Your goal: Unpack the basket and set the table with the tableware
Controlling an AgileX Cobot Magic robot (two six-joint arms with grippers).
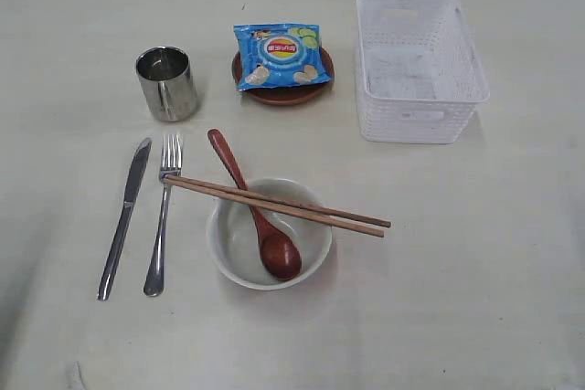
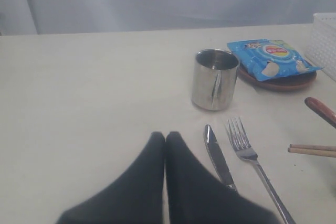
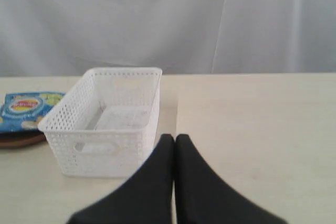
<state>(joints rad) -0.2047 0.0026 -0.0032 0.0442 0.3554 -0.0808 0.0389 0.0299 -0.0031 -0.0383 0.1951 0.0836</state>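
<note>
The left gripper (image 2: 165, 136) is clenched, its two dark fingers pressed together with nothing between them, and the knife (image 2: 218, 156) lies just beside it on the table (image 1: 494, 271), with the fork (image 2: 247, 148) next to the knife and the steel cup (image 2: 214, 80) standing upright beyond both. The right gripper (image 3: 175, 137) is likewise clenched on nothing, near a corner of the white basket (image 3: 105, 145), in which no tableware is seen. Further out, the white bowl (image 1: 228, 244) is set near the fork, the wooden spoon (image 1: 260, 221) rests with its head in the bowl and its handle leaning out over the rim, and the chopsticks (image 1: 274, 203) are laid across that rim. The chip bag (image 2: 270, 57) lies on the brown plate (image 2: 278, 83) between cup and basket. From this layout the unpacking is judged to be done, so only a clean retreat of the arms seems to be called for. This is best done by lifting each arm before it is drawn away, so that the knife is not nudged out of line and the light basket is not pushed. The chopsticks are only balanced on the rim and could be rolled off by a small knock, so the bowl is best given a wide berth.
</note>
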